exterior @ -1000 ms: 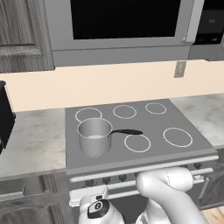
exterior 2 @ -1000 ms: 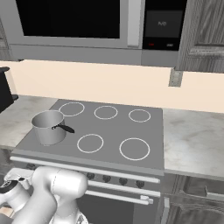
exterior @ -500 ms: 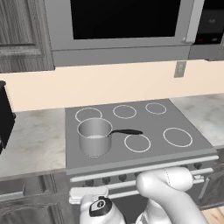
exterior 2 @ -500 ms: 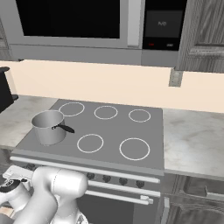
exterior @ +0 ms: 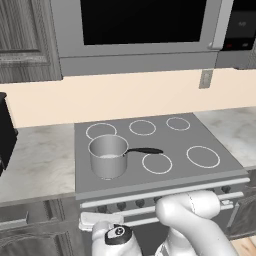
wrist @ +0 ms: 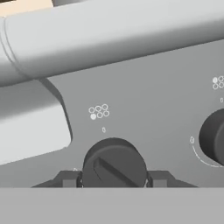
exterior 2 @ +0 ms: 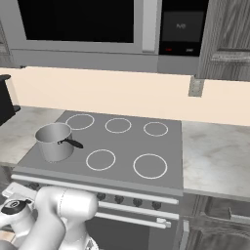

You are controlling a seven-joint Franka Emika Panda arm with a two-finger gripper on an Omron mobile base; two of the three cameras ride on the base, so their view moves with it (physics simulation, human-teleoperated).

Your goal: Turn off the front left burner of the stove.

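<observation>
- A steel saucepan (exterior: 108, 155) (exterior 2: 54, 141) stands at about 9 o'clock on the grey cooktop, its black handle (exterior: 145, 150) pointing toward 3 o'clock.
- A black-windowed microwave (exterior: 137, 30) (exterior 2: 80, 27) hangs at 12 o'clock above the cooking surface.
- A marble counter (exterior: 35, 155) (exterior 2: 215, 158) runs along both sides.
- A grey wall outlet (exterior: 205, 78) (exterior 2: 195, 87) sits on the beige backsplash, toward 2 o'clock.

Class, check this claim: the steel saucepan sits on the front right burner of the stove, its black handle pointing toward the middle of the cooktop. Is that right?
Not quite. The saucepan sits on the front left burner, as the left base view shows. Its black handle does point toward the middle of the stove cooktop.
</observation>
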